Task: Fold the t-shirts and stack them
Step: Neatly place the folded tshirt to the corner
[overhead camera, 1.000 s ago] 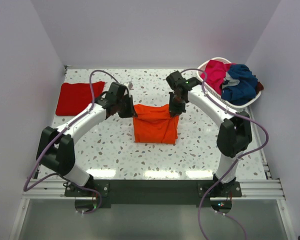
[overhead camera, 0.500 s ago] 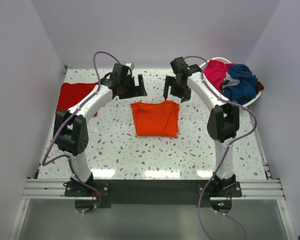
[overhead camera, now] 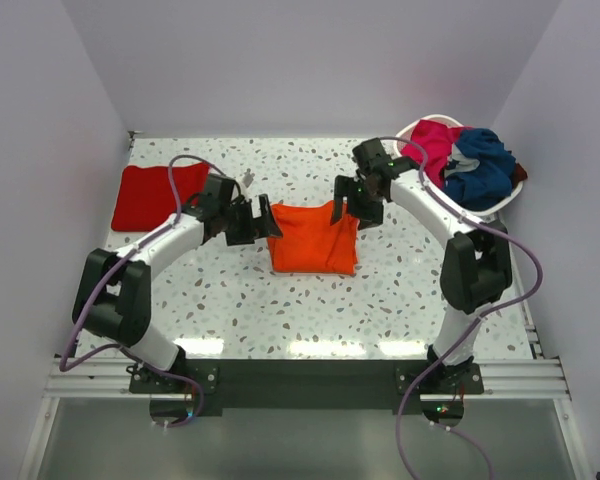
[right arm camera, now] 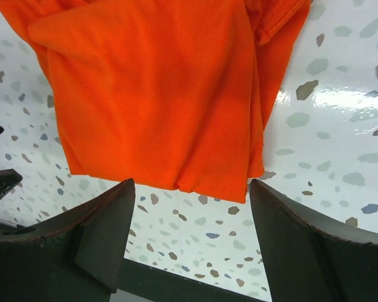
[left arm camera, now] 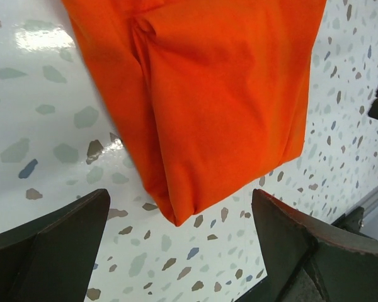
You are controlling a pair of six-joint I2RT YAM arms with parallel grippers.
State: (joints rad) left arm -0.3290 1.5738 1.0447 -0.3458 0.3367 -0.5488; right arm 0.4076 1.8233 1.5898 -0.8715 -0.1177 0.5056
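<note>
A red t-shirt [overhead camera: 158, 195] lies folded at the counter's [overhead camera: 230, 300] ten o'clock. The left pincer [overhead camera: 250, 222], fingers spread and holding nothing, sits just at nine o'clock of the folded orange t-shirt [overhead camera: 313, 240] mid-counter. The right pincer [overhead camera: 352, 210], likewise spread and empty, hangs at that shirt's one o'clock corner. A magenta t-shirt [overhead camera: 435, 145] and a navy t-shirt [overhead camera: 480, 165] fill the white basket [overhead camera: 417, 128] at two o'clock.

Four t-shirts [overhead camera: 312, 238] [overhead camera: 152, 195] [overhead camera: 432, 143] [overhead camera: 480, 172], one basket [overhead camera: 477, 208], two arms [overhead camera: 165, 243] [overhead camera: 430, 212].

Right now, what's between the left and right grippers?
The folded orange t-shirt spans the gap between left gripper and right gripper, clearest in the top external view.
</note>
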